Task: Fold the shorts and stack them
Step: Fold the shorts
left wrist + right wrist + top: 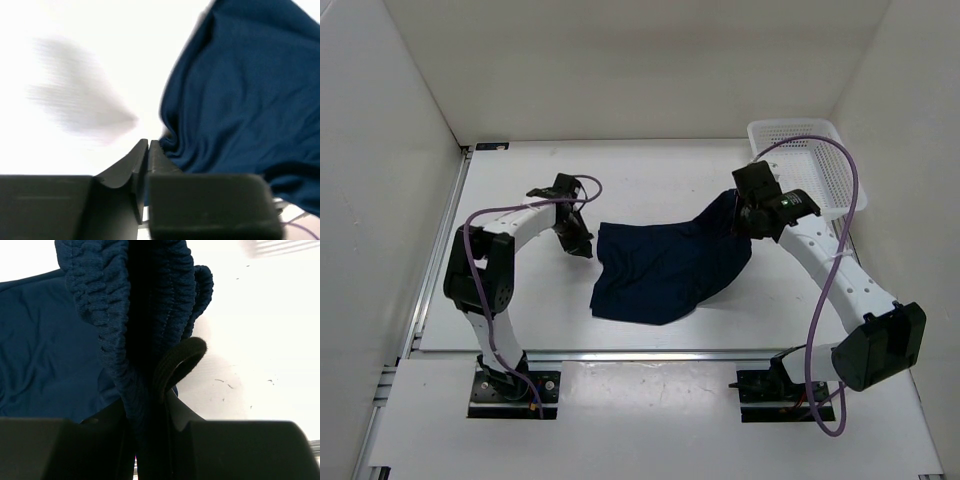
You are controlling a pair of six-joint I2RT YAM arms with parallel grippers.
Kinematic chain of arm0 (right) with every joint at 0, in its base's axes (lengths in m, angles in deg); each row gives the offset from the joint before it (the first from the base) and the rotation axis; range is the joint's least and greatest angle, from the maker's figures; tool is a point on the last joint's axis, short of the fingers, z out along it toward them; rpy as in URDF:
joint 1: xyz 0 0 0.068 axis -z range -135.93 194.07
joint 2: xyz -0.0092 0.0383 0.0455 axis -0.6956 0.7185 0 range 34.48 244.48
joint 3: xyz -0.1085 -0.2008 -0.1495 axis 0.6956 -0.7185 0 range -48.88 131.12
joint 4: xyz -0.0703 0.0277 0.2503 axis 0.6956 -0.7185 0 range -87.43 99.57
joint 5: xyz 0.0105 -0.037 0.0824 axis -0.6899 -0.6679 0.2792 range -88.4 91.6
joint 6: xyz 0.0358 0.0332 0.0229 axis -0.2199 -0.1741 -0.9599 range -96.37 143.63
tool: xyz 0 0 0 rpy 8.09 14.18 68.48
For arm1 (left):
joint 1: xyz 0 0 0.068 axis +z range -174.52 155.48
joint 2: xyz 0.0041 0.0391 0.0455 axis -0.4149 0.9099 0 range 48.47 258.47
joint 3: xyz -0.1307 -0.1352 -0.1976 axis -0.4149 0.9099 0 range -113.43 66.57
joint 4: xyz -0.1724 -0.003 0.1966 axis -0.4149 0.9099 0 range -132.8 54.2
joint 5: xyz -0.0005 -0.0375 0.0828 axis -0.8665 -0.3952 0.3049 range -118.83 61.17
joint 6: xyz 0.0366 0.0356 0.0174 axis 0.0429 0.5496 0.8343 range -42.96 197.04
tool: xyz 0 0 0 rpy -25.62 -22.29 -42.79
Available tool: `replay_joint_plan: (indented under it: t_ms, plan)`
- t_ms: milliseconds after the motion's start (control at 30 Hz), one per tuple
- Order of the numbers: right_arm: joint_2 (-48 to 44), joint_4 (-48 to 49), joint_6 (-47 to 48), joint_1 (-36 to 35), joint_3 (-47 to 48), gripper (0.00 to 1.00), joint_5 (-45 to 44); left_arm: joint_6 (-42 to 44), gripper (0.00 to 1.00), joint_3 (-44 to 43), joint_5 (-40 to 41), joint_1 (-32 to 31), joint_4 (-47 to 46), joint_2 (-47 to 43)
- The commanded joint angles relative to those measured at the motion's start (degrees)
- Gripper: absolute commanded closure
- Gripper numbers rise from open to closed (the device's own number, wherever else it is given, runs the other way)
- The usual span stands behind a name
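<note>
The dark navy shorts (665, 265) lie mostly flat in the middle of the white table. My right gripper (745, 212) is shut on their elastic waistband (130, 315) and a black loop (177, 362), and lifts that right corner off the table. My left gripper (580, 245) is shut and empty, just left of the shorts' left edge. In the left wrist view its fingertips (148, 146) stand beside the fabric edge (240, 100), with no cloth between them.
A white mesh basket (810, 165) stands at the back right corner, right behind the right gripper. White walls close in the table on the left, back and right. Purple cables loop over both arms.
</note>
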Motion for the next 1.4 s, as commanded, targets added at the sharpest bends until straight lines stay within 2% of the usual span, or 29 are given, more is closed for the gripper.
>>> replay_joint_plan:
  t_ms: [0, 67, 300, 533, 733, 1000, 1067, 1100, 1133, 1167, 1200, 1267, 1367]
  plan:
    - [-1.78, 1.2, 1.56, 0.91, 2.36, 1.0, -0.19, 1.58, 0.85, 0.53, 1.59, 0.77, 0.77, -0.72]
    - [-1.26, 1.2, 2.18, 0.91, 2.89, 1.0, -0.19, 1.58, 0.89, 0.53, 2.12, 0.77, 0.77, 0.6]
    - [-0.03, 1.72, 3.23, -0.93, 5.52, 1.0, 2.1, 1.58, 0.89, -1.31, 2.12, -0.37, 0.77, 5.52]
    - [4.81, 1.72, 1.57, -9.36, 11.48, 1.0, 2.1, 1.58, 0.89, -2.54, 2.12, -0.99, 0.77, 7.9]
    - [13.06, 1.72, -1.25, -17.27, 18.6, 1.0, 0.96, 2.1, 0.89, -3.07, 1.59, 0.15, 0.77, 8.43]
    - [32.04, 2.78, -2.39, -25.8, 31.87, 1.0, 2.36, 3.77, 0.89, -2.46, 0.46, 3.75, 0.77, 5.8]
    - [37.93, 2.78, -3.01, -26.34, 37.06, 0.89, 5.42, 5.17, 0.89, -1.14, -0.43, 6.74, 1.82, 2.55]
    - [39.51, 2.78, -3.01, -26.34, 38.73, 0.78, 7.0, 5.18, 0.86, -1.14, -0.43, 8.14, 2.43, 1.15]
    - [41.88, 1.91, -3.71, -26.34, 40.31, 0.65, 8.24, 6.22, 0.82, -1.14, -0.43, 9.55, 4.01, -0.26]
    - [42.43, 1.38, -3.71, -26.34, 42.24, 0.32, 9.21, 7.8, 0.79, -1.14, -0.43, 12.78, 4.8, -3.14]
    - [42.43, 1.37, -3.71, -26.34, 42.26, 0.21, 9.83, 8.77, 0.75, -1.14, -1.04, 14.29, 5.6, -4.39]
    - [40.59, 1.37, -3.71, -26.86, 41.74, 0.1, 9.83, 11.4, 0.73, -3.06, -1.83, 17.81, 8.06, -7.46]
    - [34.54, 1.37, -4.24, -26.86, 38.76, 0.08, 8.09, 12.83, 0.7, -6.74, -2.8, 18.44, 11.13, -8.61]
